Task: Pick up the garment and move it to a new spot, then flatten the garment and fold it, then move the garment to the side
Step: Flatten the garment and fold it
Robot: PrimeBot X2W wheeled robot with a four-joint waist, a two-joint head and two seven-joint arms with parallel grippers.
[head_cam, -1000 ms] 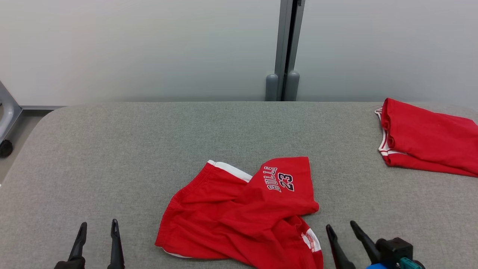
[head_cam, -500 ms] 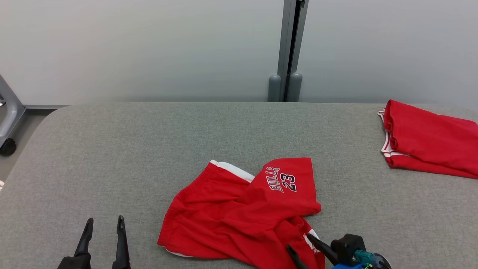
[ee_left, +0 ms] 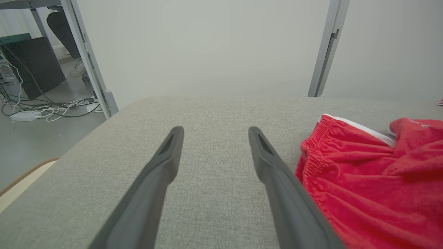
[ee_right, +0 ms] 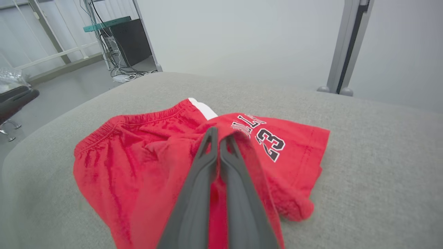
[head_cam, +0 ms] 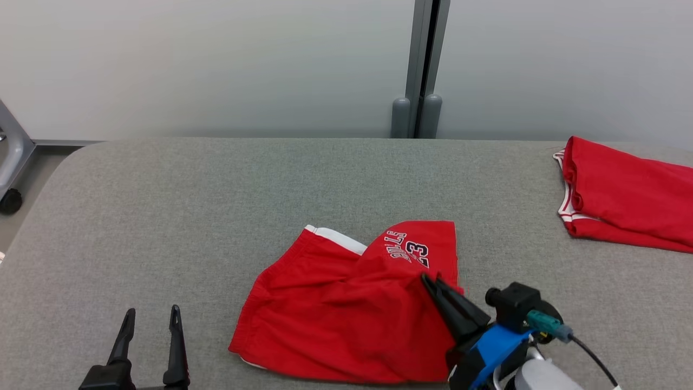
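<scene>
In the right wrist view, the right gripper (ee_right: 219,133) is pinching a fold of the red Bulls shorts (ee_right: 138,155), jaws pressed together, near-centre on the tabletop (ee_right: 363,138). In the head view, the left gripper (head_cam: 152,311) is hovering with jaws spread over bare near-left tabletop, and a folded red garment (head_cam: 628,200) is lying at the far right edge.

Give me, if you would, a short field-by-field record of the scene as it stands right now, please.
surface: grey padded table
task garment: red shorts, crumpled, printed "23", near the table's front edge
right gripper: jaws shut, pinching a fold of the red shorts
left gripper: jaws open, holding nothing, left of the shorts and apart from them
other item: folded red garment at the table's far right
</scene>
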